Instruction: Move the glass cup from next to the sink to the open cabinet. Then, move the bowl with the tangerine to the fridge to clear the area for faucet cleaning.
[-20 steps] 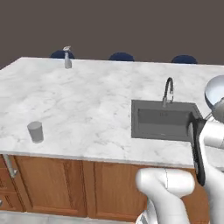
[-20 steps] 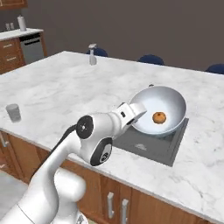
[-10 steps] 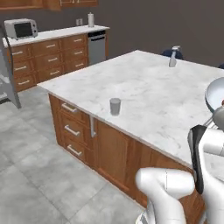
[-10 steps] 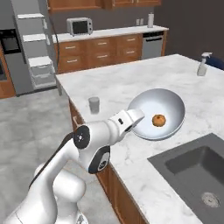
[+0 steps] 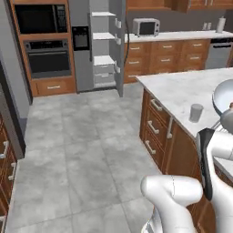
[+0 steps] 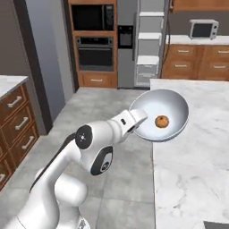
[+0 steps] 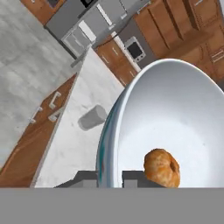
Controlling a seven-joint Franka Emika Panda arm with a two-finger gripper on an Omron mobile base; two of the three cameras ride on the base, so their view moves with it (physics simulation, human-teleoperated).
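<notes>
Grey floor tiles point(image 5: 82, 150) fill the middle of your kitchen, bounded at the far wall by a black built-in oven and microwave point(image 5: 43, 41) and, beside them, the fridge point(image 5: 102, 45), whose door stands open to show white inner shelves, also seen in the right base view point(image 6: 150, 42). A white countertop microwave point(image 6: 203, 29) sits on the wooden base units further along. You are looking past the corner of a white marble island point(image 6: 192, 152) with brown drawer fronts point(image 5: 157, 129). Your gripper point(image 6: 136, 121) is clamped on the near rim of the bowl point(image 6: 163, 114), the two fingertips point(image 7: 85, 178) pinching the rim's edge from either side, as the hand view shows. That bowl is a wide, shallow, pale grey dish carried mouth-up and tilted toward you above the island's edge, reaching away from the hand over the marble; in the hand view its rim runs as a tall arc from the fingers toward the far wall. Inside it the tangerine point(image 6: 162, 121) lies near the middle of the bowl floor, seen close to the fingers in the hand view point(image 7: 162, 167). Note the glass cup point(image 5: 196, 113) standing upright on the marble near the island's corner, its long axis vertical, well apart from the bowl; in the hand view point(image 7: 92, 117) it appears tilted because the camera is rolled.
</notes>
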